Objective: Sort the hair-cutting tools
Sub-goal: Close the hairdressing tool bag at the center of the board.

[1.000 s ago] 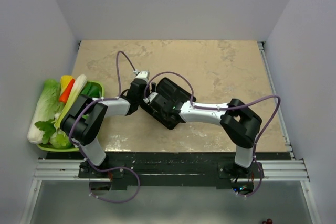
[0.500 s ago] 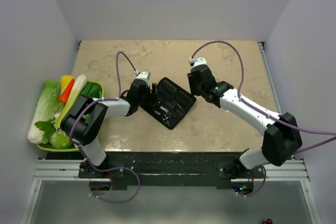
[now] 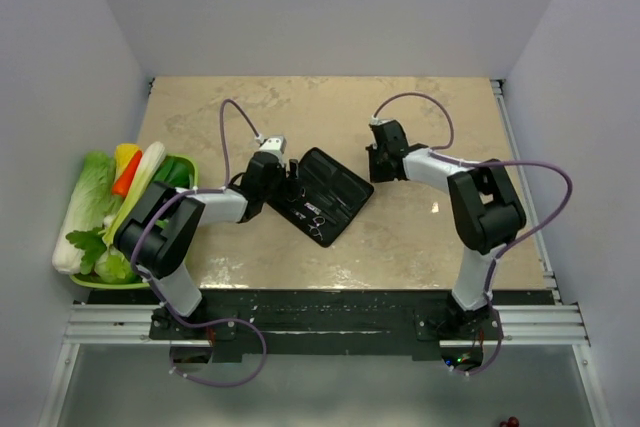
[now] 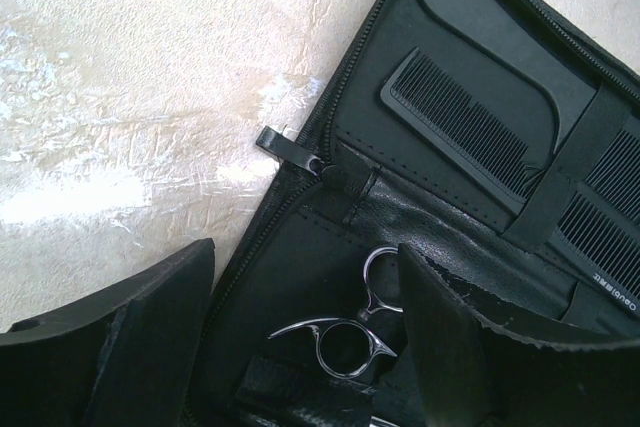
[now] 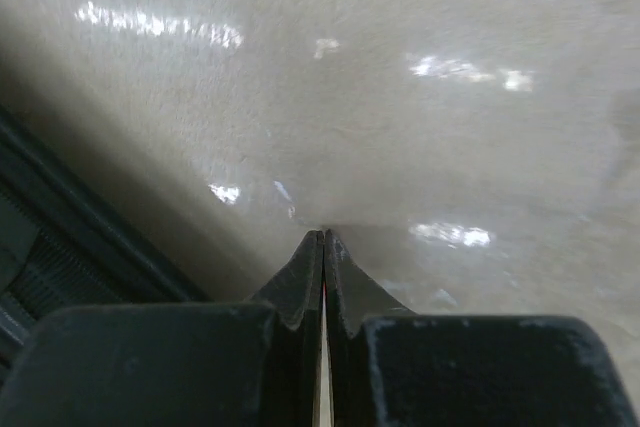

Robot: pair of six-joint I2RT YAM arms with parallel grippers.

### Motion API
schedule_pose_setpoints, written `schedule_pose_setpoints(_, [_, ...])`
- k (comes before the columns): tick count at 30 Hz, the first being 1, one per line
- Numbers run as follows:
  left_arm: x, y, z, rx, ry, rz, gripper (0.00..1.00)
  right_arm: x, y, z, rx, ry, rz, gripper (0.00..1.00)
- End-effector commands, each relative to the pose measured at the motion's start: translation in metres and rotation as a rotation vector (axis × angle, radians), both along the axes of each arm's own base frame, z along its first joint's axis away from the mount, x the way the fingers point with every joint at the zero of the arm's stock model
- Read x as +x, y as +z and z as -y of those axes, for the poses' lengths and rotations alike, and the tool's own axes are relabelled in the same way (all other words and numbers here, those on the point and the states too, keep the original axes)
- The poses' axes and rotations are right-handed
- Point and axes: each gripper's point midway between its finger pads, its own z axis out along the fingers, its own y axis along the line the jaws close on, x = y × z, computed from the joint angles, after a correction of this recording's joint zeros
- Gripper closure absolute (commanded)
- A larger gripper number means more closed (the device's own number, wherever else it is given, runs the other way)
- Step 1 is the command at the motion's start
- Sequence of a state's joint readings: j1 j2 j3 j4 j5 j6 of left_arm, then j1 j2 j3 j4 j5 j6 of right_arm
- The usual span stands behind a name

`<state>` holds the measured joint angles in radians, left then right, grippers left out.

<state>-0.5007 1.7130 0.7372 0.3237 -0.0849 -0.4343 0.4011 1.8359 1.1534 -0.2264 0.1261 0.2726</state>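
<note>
A black fabric case lies open in the middle of the table. In the left wrist view one pair of silver scissors lies in it, ring handles showing, under a strap. Two black combs sit tucked under a band in the other half. My left gripper hangs open over the scissors' rings, fingers either side, not touching them. My right gripper is shut on nothing, its tip down at the bare table just right of the case's edge. From above it is beside the case's right corner.
A green tray heaped with vegetables stands at the table's left edge. White walls close in the left, back and right. A zipper pull sticks out from the case's left side.
My right arm has swung off the case to the right and folded back, its gripper opening briefly and shutting again beside the case. The left arm has stayed put, still open.
</note>
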Motion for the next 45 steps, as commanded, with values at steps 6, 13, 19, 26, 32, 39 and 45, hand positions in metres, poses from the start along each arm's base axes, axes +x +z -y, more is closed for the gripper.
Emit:
schedule_pose_setpoints(6, [-0.070,-0.066,-0.017,0.074,-0.030,-0.304,0.22,0.004,-0.010,-0.051,0.157,0.222,-0.046,1.00])
schedule_pose_setpoints(13, [-0.070,-0.066,-0.015,0.070,-0.033,-0.306,0.22,-0.023,0.002,-0.070,0.279,0.334,-0.084,1.00])
schedule_pose_setpoints(19, [-0.071,-0.066,-0.016,0.072,-0.032,-0.308,0.22,-0.040,0.020,-0.079,0.349,0.404,-0.092,1.00])
schedule_pose_setpoints(26, [-0.071,-0.068,-0.017,0.077,-0.027,-0.312,0.22,-0.059,0.054,-0.090,0.449,0.471,-0.072,1.00])
schedule_pose_setpoints(32, [-0.069,-0.062,-0.017,0.070,-0.022,-0.300,0.23,-0.077,0.071,-0.106,0.495,0.527,-0.070,1.00])
schedule_pose_setpoints(39, [-0.070,-0.003,-0.014,-0.026,-0.009,-0.200,0.21,-0.092,0.068,-0.126,0.477,0.570,-0.087,1.00])
schedule_pose_setpoints(45, [-0.094,0.070,-0.020,-0.181,0.042,-0.101,0.17,-0.097,0.072,-0.139,0.465,0.600,-0.071,1.00])
